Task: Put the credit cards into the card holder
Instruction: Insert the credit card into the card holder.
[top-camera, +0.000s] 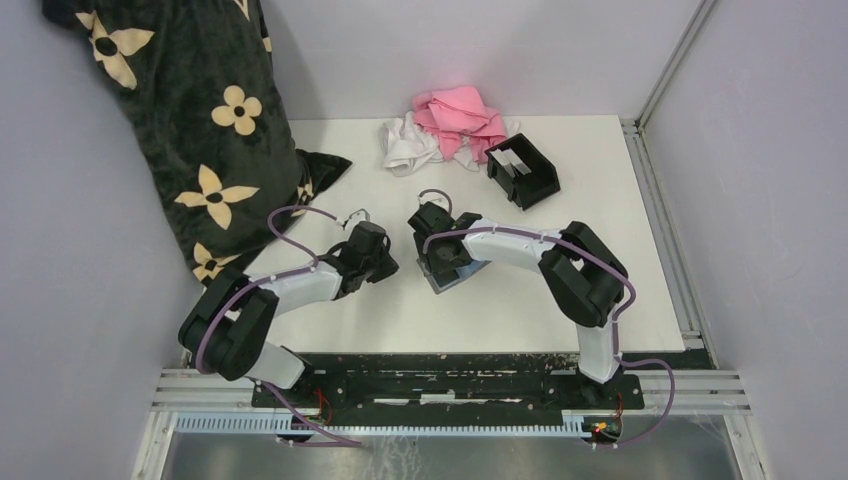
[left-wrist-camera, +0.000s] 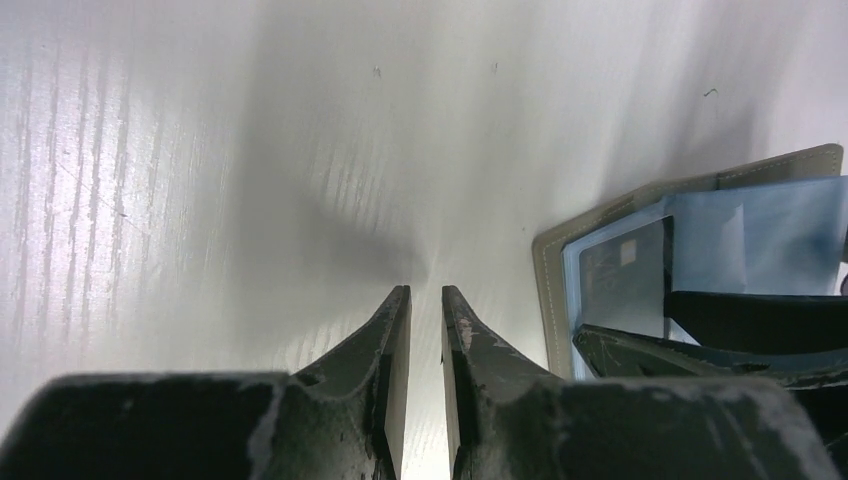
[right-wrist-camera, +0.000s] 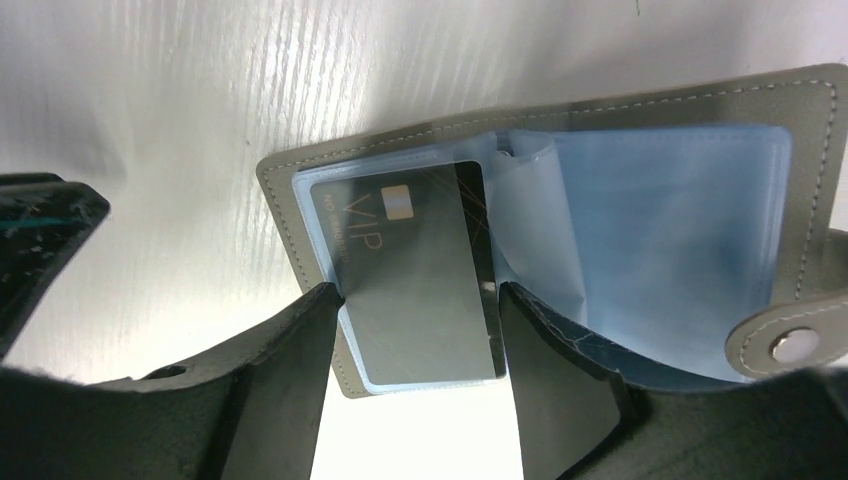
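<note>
**Credit card (right-wrist-camera: 415, 275) sleeved in the wallet: the loose wallet is your weak spot**

The credit card, dark with "VIP" printed on it, lies inside a clear blue sleeve (right-wrist-camera: 640, 230) of the open grey wallet (right-wrist-camera: 300, 190), at the centre of the right wrist view. Your right gripper (right-wrist-camera: 415, 300) is spread wide with one finger on either side of the card. You cannot tell from here whether the tips touch the sleeve.

Your left gripper (left-wrist-camera: 425, 300) is nearly pressed together, with only a thin gap, and pinches nothing. It points at bare table (left-wrist-camera: 200, 150) just left of the wallet's edge.

A black box (top-camera: 524, 170) stands well apart in the upper right of the top view, beside the pink cloth (top-camera: 460, 115).

- **Grabbing the sleeve:** if you close now, you likely pinch sleeve and card together, so the whole wallet lifts or drags.
- **Nothing pinning the wallet:** it can slide when you push a card in.
- **Loose flap:** the plastic flap in the middle can fold under a finger.
- **Slipping in transit:** a thin, slick card gripped by its edges may twist out on the way to the wallet
</note>
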